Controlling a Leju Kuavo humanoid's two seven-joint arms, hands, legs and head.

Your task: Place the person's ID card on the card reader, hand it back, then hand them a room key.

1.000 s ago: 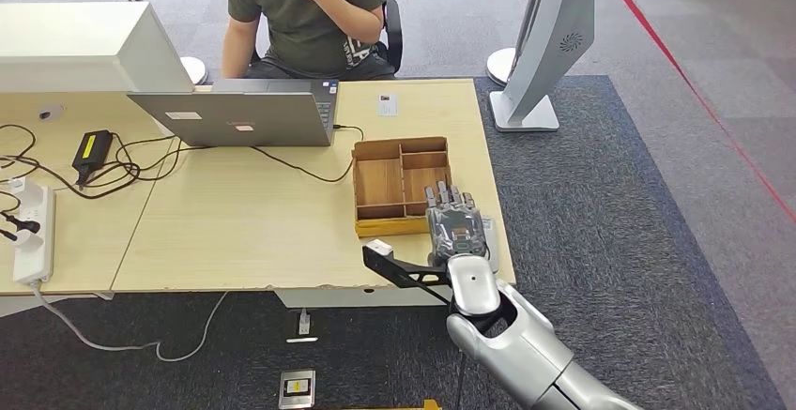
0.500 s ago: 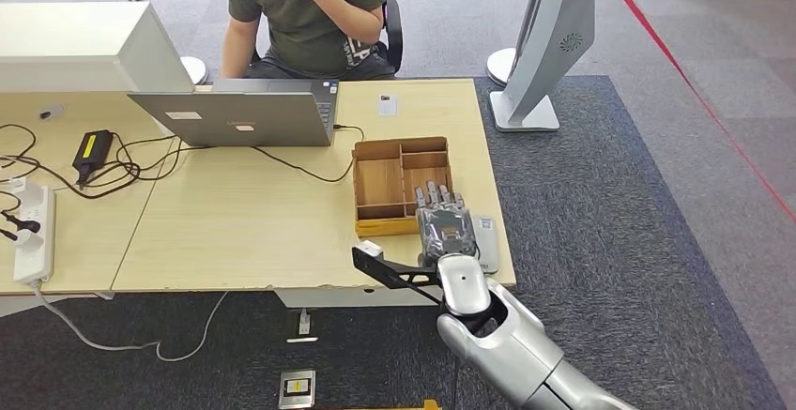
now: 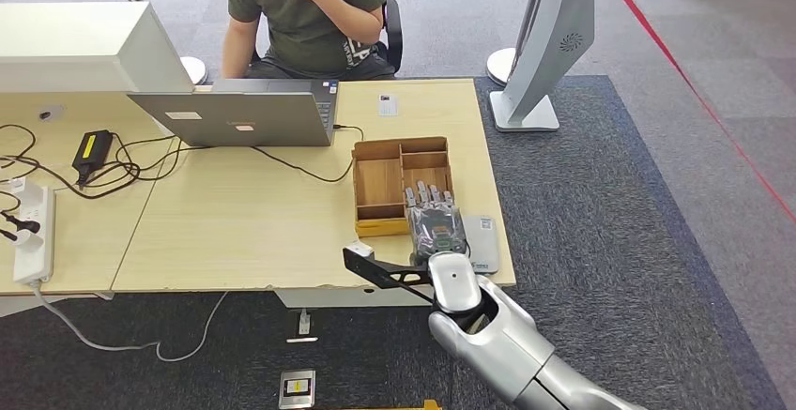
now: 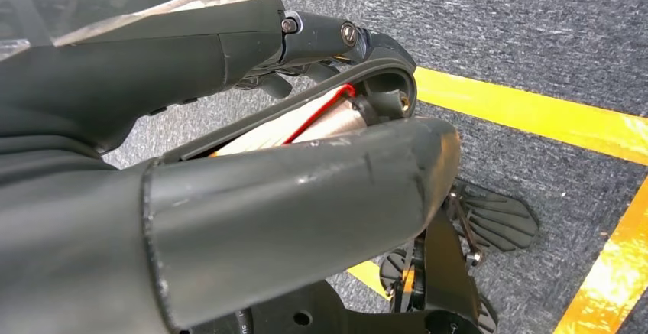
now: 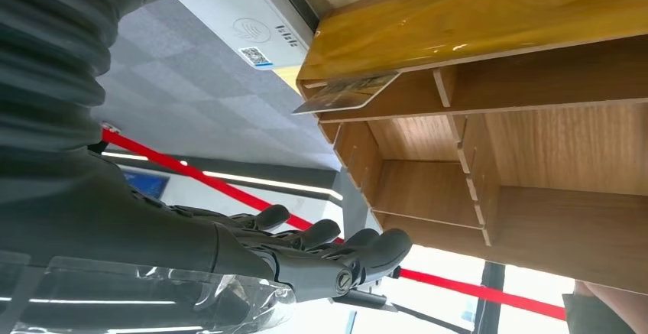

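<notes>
A small pale card (image 3: 387, 104) lies on the desk's far side, in front of the seated person (image 3: 305, 7). The grey-white card reader (image 3: 482, 241) (image 5: 244, 24) sits at the desk's near right corner. Left of it stands a wooden divided tray (image 3: 380, 180) (image 5: 535, 158); a printed card (image 5: 348, 93) lies in its near right compartment. My right hand (image 3: 434, 222) (image 5: 306, 250) hovers flat over that compartment, fingers stretched out, holding nothing. My left hand (image 4: 229, 158) hangs over the floor, thumb and fingers apart, nothing in it.
An open laptop (image 3: 239, 114) and a white box stand at the far left of the desk (image 3: 244, 232). Cables, a charger (image 3: 92, 150) and a power strip (image 3: 30, 236) lie left. A grey stand (image 3: 544, 44) rises beyond the desk's right end.
My right hand has slid left and slightly forward, from over the reader's edge to over the tray's near right compartment. The person has not moved.
</notes>
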